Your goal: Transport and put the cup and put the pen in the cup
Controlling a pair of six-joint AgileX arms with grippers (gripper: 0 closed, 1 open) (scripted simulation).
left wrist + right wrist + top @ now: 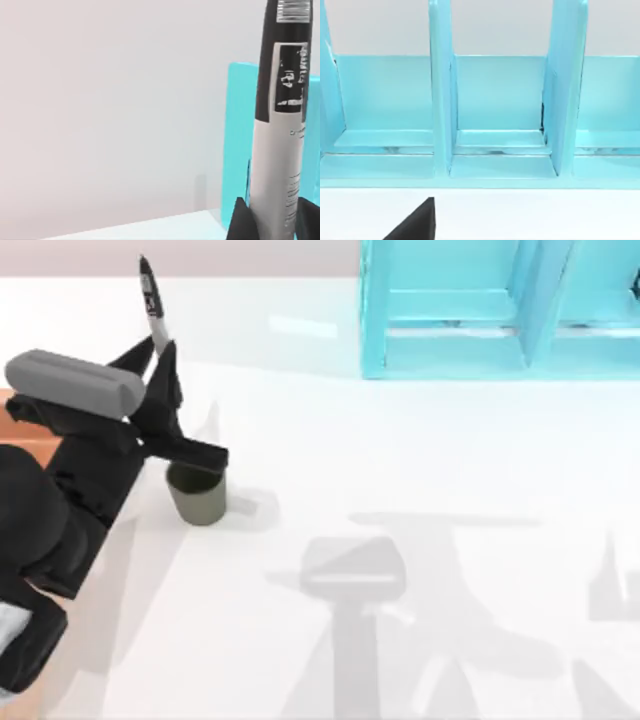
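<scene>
My left pincer (160,352) is clamped on the slim black pen (150,302), held upright, grey-white band showing. The matte olive-grey cylindrical cup (197,495) stands just below it on the glossy white table (420,460), left side. A turquoise partitioned shelf (470,310) lines the far edge.

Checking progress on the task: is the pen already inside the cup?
No: in the top view the left gripper holds the pen up above the table, while the cup stands apart below.
</scene>
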